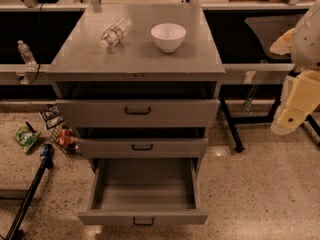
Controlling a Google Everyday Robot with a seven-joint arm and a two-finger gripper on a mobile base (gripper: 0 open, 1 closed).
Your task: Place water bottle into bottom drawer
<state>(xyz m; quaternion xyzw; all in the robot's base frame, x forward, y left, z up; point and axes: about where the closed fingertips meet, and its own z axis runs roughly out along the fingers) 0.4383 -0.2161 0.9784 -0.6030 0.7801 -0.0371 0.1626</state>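
Note:
The water bottle (116,31) lies on its side on top of the grey cabinet (137,59), left of centre, white cap pointing to the front left. The bottom drawer (144,191) is pulled out wide and its tray holds nothing. The middle drawer (142,147) and the top drawer (138,112) are pulled out a little. My gripper (289,118) hangs at the right edge of the view, well right of the cabinet and higher than its top, and far from the bottle. It holds nothing that I can see.
A white bowl (168,36) stands on the cabinet right of the bottle. A smaller clear bottle (26,54) stands on the ledge at left. A green bag (26,137), snack packs (62,135) and a black pole (27,196) lie on the floor at left.

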